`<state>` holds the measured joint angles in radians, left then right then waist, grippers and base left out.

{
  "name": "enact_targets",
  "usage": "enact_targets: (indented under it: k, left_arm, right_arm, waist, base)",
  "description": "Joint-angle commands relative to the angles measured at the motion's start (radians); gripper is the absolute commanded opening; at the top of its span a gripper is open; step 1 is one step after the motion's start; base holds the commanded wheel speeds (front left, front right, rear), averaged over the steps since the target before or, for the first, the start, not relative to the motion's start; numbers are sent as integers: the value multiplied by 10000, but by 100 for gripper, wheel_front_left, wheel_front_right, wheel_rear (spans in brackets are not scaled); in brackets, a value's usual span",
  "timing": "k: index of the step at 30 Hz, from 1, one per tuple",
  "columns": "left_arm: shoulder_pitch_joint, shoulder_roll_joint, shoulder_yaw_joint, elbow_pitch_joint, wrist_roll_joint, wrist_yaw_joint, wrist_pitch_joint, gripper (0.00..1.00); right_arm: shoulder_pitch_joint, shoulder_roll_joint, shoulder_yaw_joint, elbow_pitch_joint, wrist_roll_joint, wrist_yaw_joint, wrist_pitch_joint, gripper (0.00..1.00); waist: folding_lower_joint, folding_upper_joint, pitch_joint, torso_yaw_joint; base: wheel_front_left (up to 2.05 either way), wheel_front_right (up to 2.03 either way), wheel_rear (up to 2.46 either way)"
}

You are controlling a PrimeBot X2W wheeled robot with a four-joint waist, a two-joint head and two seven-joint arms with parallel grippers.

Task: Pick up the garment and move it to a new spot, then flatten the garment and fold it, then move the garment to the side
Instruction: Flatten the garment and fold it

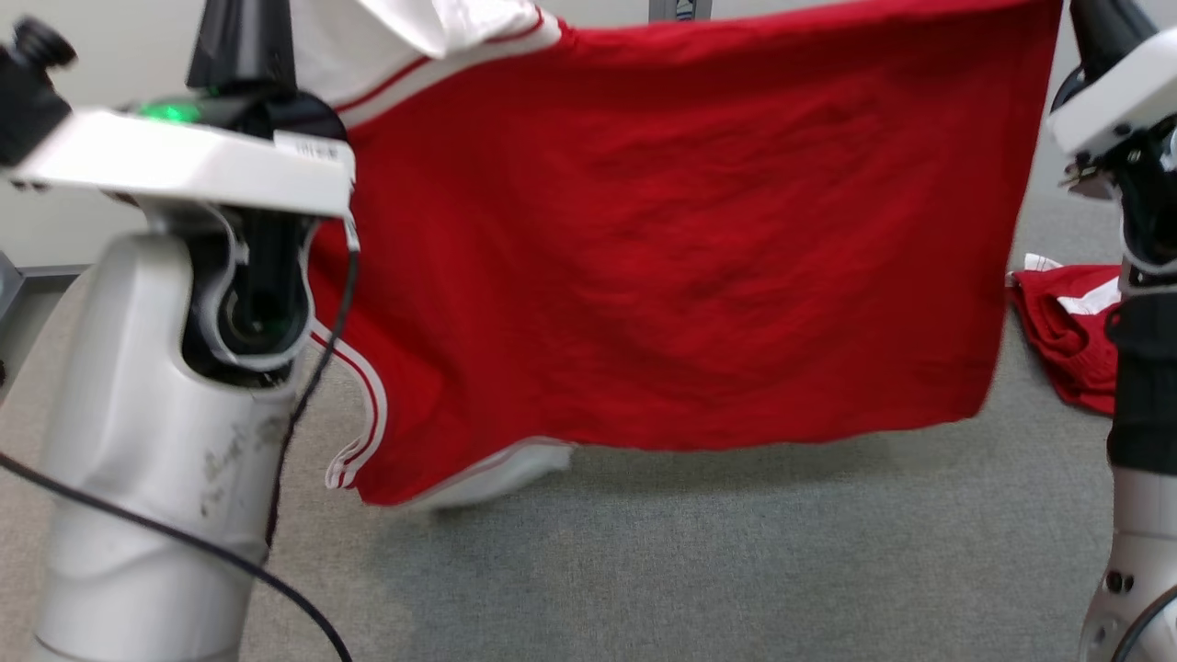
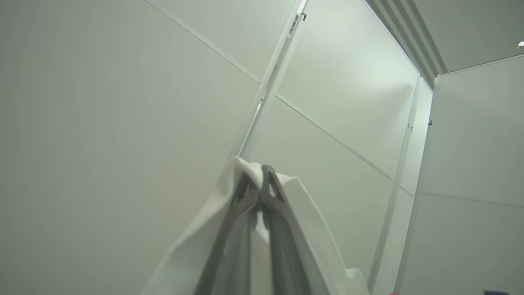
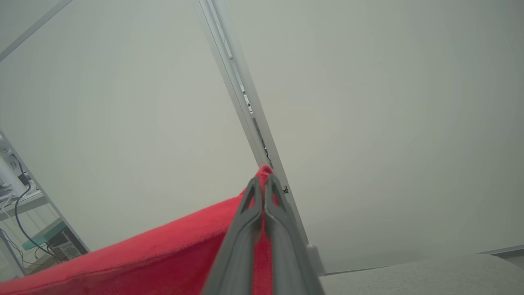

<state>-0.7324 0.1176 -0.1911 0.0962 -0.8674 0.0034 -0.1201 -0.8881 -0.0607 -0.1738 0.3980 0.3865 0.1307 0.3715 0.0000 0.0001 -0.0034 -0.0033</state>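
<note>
I hold the red white-trimmed cloth garment (image 1: 680, 239) spread in the air at twelve o'clock: left fingers (image 2: 235, 237) pinched tight on its white corner, right fingers (image 3: 241, 237) on its red corner.

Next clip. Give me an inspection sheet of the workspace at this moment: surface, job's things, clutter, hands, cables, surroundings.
Surface: grey textured surface, shadowed under the hanging cloth.
Job's things: red garment with white trim, held up and spread wide; its lower left corner hangs near the surface, contact unclear.
Clutter: second red-and-white garment, crumpled at the right.
Hands: left hand shut on the garment's white part; right hand shut on its red edge.
Cables: black cable running down the left arm; more cables by a shelf.
Surroundings: pale wall panels with metal framing.
</note>
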Motion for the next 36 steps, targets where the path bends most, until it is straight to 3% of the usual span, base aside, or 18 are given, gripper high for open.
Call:
enact_targets:
  k: [1,6,12,16,21,26,29,36]
  left_arm:
    - [-289,130,52,119,34,93,90,0]
    - [-1770,245,158,1062,-74,499,816,0]
    - [-4130,363,128,2330,54,649,1385,0]
    - [-6030,320,-38,3314,334,505,1403,0]
    - [-8399,66,-249,4490,659,-106,677,0]
    - [-10164,125,-618,5351,1586,-744,-923,0]
    - [-10348,-1,-726,5731,1815,-1023,-1312,0]
    - [-9855,-129,-718,6618,2109,-1242,-1449,0]
  right_arm:
    - [-175,22,-50,49,-67,3,95,0]
    - [-1429,66,-555,690,-401,3,421,0]
    - [-3433,37,-571,1673,-1086,3,219,0]
    - [-5106,-7,-739,2494,-1367,3,-419,0]
    - [-7048,46,-467,3483,-1017,4,-2015,0]
    - [-7982,-46,1345,3715,-181,4,-4441,0]
    - [-7655,-573,2598,3923,391,1,-5739,0]
    - [-7104,-1041,4041,4776,1323,4,-6347,0]
  waist:
    - [0,-1,74,-36]
    - [0,-1,625,-154]
    - [0,-1,2052,-288]
    - [0,-1,3174,-385]
    - [0,-1,4287,-472]
    - [0,-1,5216,-520]
    - [0,-1,5598,-496]
    - [0,-1,6580,-354]
  base:
    - [0,0,0]
    - [0,0,0]
    - [0,0,0]
    - [0,0,0]
    - [0,0,0]
    - [0,0,0]
    - [0,0,0]
    - [0,0,0]
